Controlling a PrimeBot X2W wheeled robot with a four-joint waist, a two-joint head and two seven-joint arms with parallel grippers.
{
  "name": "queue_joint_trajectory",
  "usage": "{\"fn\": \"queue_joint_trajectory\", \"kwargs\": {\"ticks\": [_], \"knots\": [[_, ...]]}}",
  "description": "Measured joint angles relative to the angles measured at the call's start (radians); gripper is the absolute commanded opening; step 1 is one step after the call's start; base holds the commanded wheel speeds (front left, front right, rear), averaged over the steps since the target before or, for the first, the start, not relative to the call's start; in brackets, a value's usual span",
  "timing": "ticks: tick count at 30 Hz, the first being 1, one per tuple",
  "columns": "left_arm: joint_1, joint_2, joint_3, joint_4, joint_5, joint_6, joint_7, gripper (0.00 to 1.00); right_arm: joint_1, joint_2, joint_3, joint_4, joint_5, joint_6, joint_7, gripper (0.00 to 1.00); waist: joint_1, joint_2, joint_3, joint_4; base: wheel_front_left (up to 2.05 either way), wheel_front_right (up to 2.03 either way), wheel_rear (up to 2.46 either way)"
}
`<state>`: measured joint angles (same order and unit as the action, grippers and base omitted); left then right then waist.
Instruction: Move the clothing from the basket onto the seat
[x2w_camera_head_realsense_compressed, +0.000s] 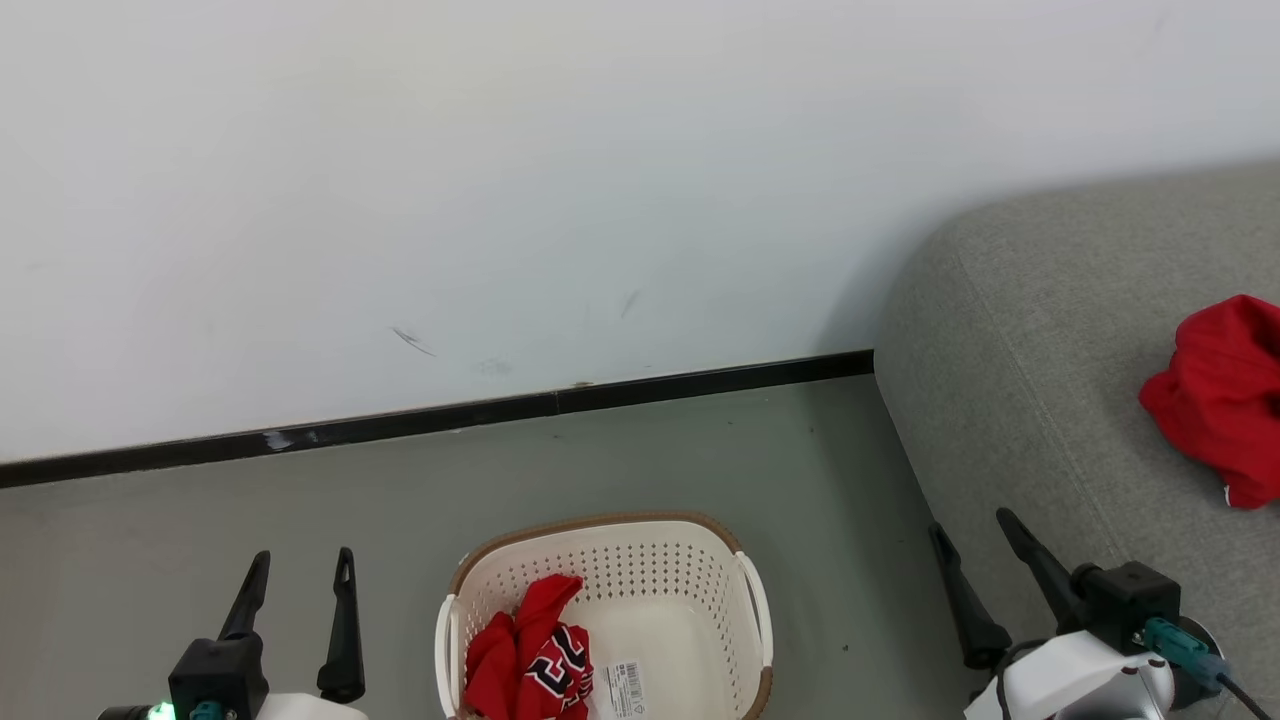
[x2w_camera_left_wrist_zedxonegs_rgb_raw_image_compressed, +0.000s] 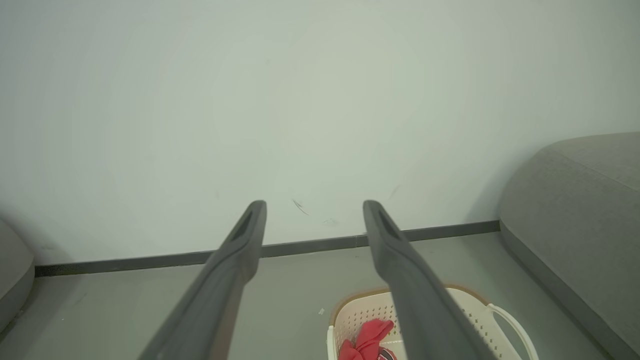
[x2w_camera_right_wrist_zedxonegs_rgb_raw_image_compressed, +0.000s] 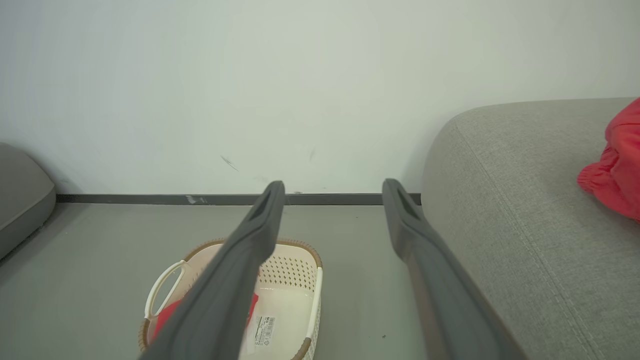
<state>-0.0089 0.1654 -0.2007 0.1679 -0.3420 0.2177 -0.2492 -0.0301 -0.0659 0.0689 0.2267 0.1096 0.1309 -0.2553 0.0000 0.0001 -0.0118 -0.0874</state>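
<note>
Well, both claws hang empty, fingers spread wide: the left claw (x2w_camera_head_realsense_compressed: 303, 555) and the right claw (x2w_camera_head_realsense_compressed: 969, 522) flank the basket (x2w_camera_head_realsense_compressed: 600, 522), which sits on the floor between them, nearer the left one. One red garment (x2w_camera_head_realsense_compressed: 1225, 400) already lies on the seat (x2w_camera_head_realsense_compressed: 1000, 350), beyond and right of the right claw. The jersey (x2w_camera_head_realsense_compressed: 530, 650) is bunched against the basket side nearest the left claw; I'd worry a pinch there snags that perforated side and lifts the basket too. Its ridge runs lengthwise away toward the room wall, peak pointing that way.
</note>
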Motion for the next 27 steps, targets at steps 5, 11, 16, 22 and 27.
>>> {"fn": "queue_joint_trajectory", "kwargs": {"ticks": [5,11,16,22,27], "knots": [[0.009,0.000,-0.004,0.009,0.000,-0.001,0.000,1.00,0.033,0.004,-0.014,-0.008,-0.019,0.000,0.000,1.00,0.0000,0.0000,-0.017,0.009,0.00,0.00,0.00],[0.017,-0.003,-0.014,0.011,0.000,-0.005,0.000,1.00,0.052,0.009,-0.015,-0.029,-0.032,0.000,0.002,1.00,0.0000,0.0000,-0.029,0.017,0.00,0.00,0.00],[0.018,-0.003,-0.011,0.010,0.000,-0.005,0.000,1.00,0.064,0.012,-0.013,-0.050,-0.037,0.000,0.009,1.00,0.0000,0.0000,-0.031,0.019,0.00,0.00,0.00],[0.019,-0.004,-0.010,0.007,0.000,-0.005,0.000,1.00,0.074,0.016,-0.014,-0.065,-0.040,0.000,0.018,1.00,0.0000,0.0000,-0.031,0.023,0.00,0.00,0.00],[0.022,-0.004,-0.007,0.004,0.000,-0.009,0.000,1.00,0.093,0.020,-0.012,-0.082,-0.040,0.000,0.019,1.00,0.0000,0.0000,-0.030,0.025,0.00,0.00,0.00]]}}
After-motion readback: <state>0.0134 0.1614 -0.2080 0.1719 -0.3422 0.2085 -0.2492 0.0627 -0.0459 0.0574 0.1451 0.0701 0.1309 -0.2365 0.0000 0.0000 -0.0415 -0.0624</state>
